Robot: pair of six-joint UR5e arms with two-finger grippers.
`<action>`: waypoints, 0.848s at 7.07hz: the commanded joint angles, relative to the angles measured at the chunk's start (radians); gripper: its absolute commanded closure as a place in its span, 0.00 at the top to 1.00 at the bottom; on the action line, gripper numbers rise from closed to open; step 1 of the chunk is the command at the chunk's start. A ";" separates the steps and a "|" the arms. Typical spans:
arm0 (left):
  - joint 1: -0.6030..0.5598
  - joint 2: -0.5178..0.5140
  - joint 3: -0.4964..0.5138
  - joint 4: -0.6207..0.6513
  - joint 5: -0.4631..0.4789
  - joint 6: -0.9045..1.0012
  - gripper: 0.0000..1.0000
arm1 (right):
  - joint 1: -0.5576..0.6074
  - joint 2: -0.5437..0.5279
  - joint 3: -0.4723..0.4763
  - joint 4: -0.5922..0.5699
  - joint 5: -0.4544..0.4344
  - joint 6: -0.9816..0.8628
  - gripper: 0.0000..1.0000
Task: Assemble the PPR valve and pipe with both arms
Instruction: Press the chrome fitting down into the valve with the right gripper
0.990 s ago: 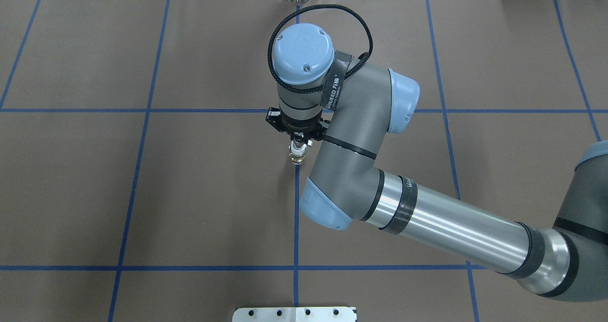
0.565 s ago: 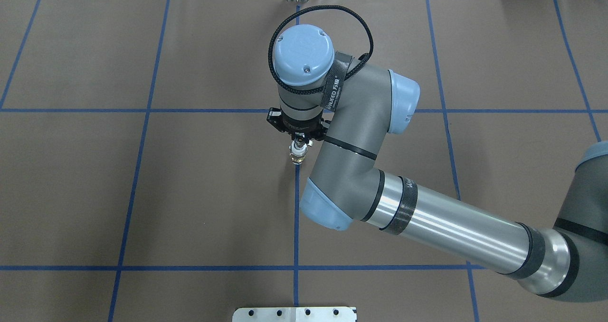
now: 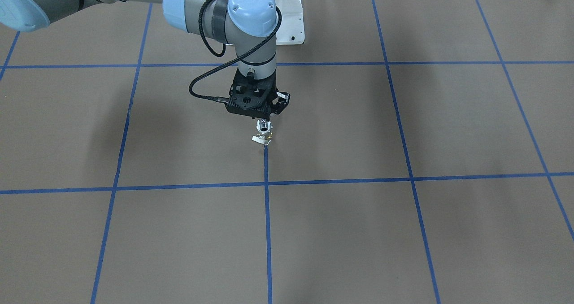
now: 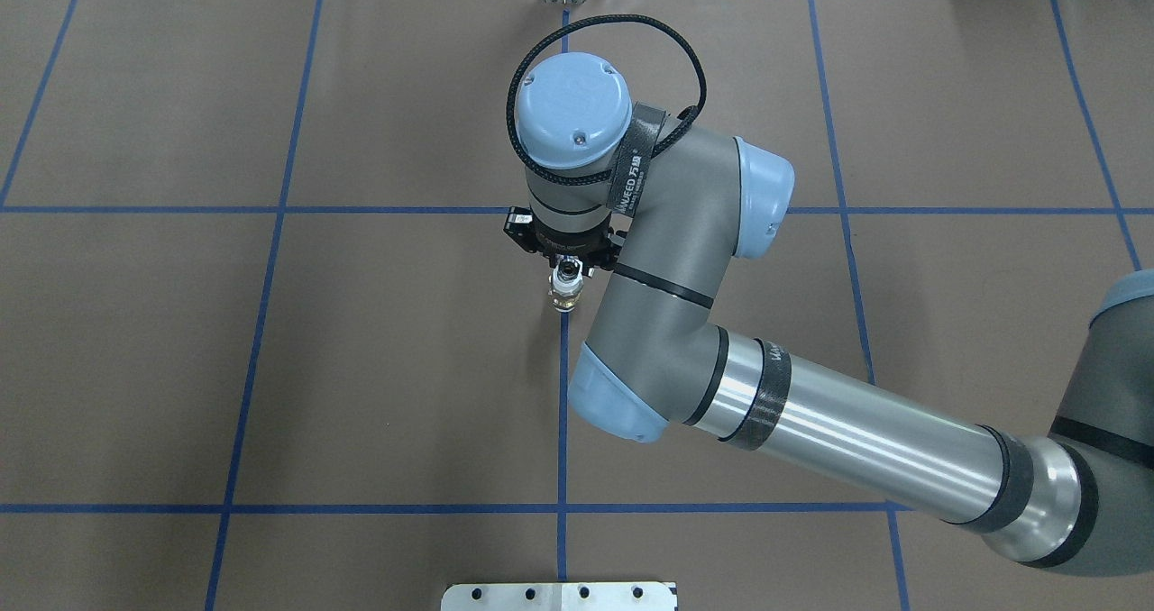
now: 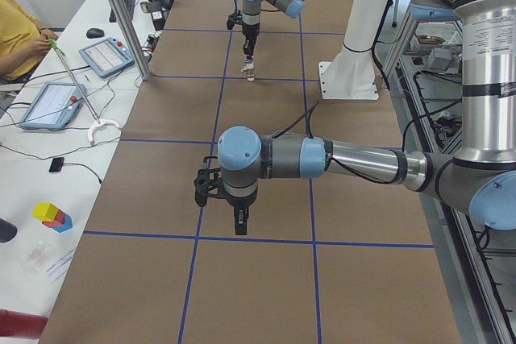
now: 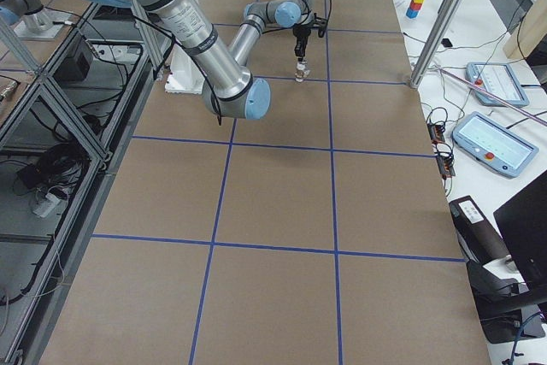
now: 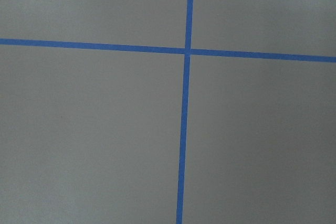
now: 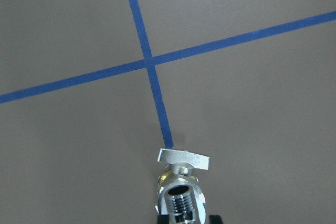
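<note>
My right gripper [image 3: 264, 123] points straight down over the table's middle and is opening at the top of the chrome pipe [image 3: 263, 127]. The PPR valve [image 3: 262, 138] sits joined under the pipe, its flat whitish tab lowest, at the end of a blue tape line. I cannot tell whether it touches the table. The right wrist view shows the threaded chrome end [image 8: 179, 198] and the tab [image 8: 184, 157]. From overhead the brass body [image 4: 565, 301] shows below the gripper [image 4: 566, 274]. My left gripper [image 5: 240, 221] hangs over bare table far from the piece. I cannot tell whether it is open or shut.
The white pedestal base [image 3: 290, 26] stands at the robot's side of the table. It also shows in the overhead view [image 4: 559, 596]. Blue tape lines [image 7: 185, 129] grid the brown table. An operator [image 5: 20, 42], tablets and a metal post [image 5: 121, 14] are beyond the far edge.
The right arm's wrist has shifted slightly lower in the overhead view. The valve and pipe stay at the same spot under the gripper.
</note>
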 commanded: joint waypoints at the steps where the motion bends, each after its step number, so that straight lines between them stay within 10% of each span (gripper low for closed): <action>1: 0.000 0.000 0.000 0.000 0.000 0.000 1.00 | -0.002 -0.001 -0.001 0.000 -0.009 0.000 0.50; 3: 0.000 0.000 0.000 0.000 0.000 0.000 1.00 | -0.002 0.003 0.000 0.000 -0.009 -0.001 0.64; 4: 0.000 0.000 0.000 0.000 0.000 0.002 1.00 | -0.002 0.007 0.008 0.002 -0.031 -0.004 0.98; 6: 0.000 0.003 0.000 0.002 -0.001 0.002 1.00 | 0.020 0.010 0.026 0.002 -0.041 -0.064 0.99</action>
